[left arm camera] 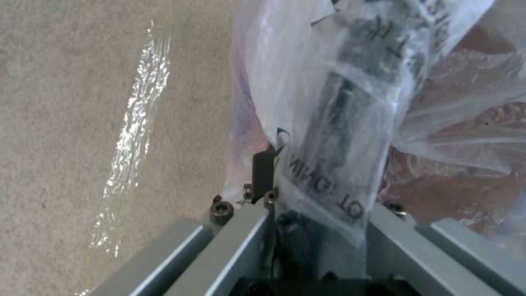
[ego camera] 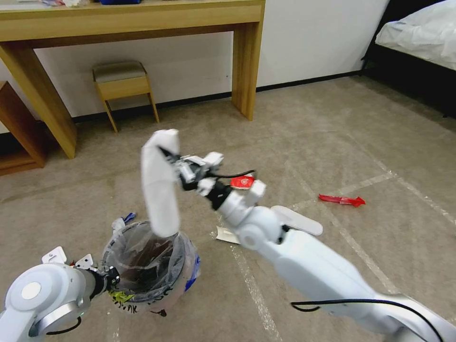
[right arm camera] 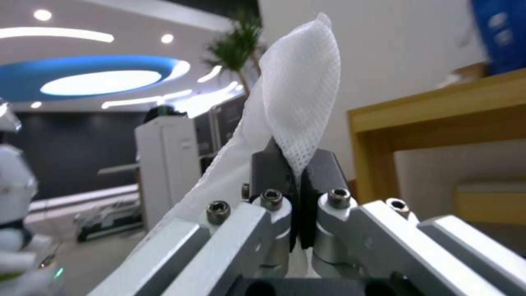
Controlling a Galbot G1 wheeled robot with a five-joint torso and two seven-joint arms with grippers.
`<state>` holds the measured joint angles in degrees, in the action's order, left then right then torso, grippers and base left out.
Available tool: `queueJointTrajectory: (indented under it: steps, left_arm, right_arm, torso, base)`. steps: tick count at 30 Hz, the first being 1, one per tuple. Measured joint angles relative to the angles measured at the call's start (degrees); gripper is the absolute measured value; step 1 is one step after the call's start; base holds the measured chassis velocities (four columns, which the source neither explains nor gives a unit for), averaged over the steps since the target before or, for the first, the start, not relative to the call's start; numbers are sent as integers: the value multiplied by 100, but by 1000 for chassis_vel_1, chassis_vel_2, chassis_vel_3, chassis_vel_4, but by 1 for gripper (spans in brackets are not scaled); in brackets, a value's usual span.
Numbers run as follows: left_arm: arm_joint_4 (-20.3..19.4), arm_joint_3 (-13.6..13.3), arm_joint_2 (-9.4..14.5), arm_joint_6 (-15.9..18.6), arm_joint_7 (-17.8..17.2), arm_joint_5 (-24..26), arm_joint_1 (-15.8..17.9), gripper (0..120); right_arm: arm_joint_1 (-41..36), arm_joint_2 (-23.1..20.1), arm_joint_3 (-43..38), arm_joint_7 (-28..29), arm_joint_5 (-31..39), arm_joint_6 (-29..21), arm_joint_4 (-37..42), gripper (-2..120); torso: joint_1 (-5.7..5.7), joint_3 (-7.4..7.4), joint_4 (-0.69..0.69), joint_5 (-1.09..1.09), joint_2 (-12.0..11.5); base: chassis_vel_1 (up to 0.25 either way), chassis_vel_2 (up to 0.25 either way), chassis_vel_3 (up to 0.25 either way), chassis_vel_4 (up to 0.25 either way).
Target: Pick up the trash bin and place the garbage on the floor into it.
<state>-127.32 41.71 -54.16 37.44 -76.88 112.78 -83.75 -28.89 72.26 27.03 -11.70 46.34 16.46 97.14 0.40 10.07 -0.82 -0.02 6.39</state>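
Low at the left of the head view, the left hand (ego camera: 110,277) is clamped on the near rim of the bin (ego camera: 152,266), which sits low at the left over the floor (ego camera: 332,142); the left wrist view shows its fingers (left arm camera: 263,172) pressed together on the rim through the crinkled clear bag (left arm camera: 328,123), black lettering on the plastic between them, and carpet with a shiny strip of tape (left arm camera: 131,135) beside the bin. Behind the bin a scrap of blue and white litter (ego camera: 122,222) lies on the carpet. Just right of that, a white slipper sole (ego camera: 160,183) hangs upright with its lower end at the bin's mouth, pinched near its top by the right hand (ego camera: 176,161); in the right wrist view the dark fingers (right arm camera: 274,164) are shut tight on the sole's (right arm camera: 298,102) mesh edge. Farther right, a red packet (ego camera: 242,182) lies on the floor behind the right arm, a flat white scrap (ego camera: 227,234) lies beside the arm's elbow, and a second sole (ego camera: 299,220) lies flat just past it. Well to the right, a red wrapper (ego camera: 342,200) rests near a whitish tape line. At the back wall stand a wooden counter (ego camera: 142,23), a stool (ego camera: 122,85) beneath it, and a bed (ego camera: 422,38) at far right.
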Motion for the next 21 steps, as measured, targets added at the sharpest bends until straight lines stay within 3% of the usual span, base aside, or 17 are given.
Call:
queueJointTrajectory:
  steps: [8,21]
  left_arm:
    - [-87,27,-41,40,-12,-4,-108,0]
    - [-319,138,79,110,-188,315,-251,0]
  right_arm:
    - [83,537,320,-31,-415,211,-716,1]
    - [159,796,515,-128,-954,530,-1244,1]
  torso:
    - [0,0,0,0,0]
    - [0,0,0,1,0]
  base:
    - [0,0,0,0]
    - [0,0,0,0]
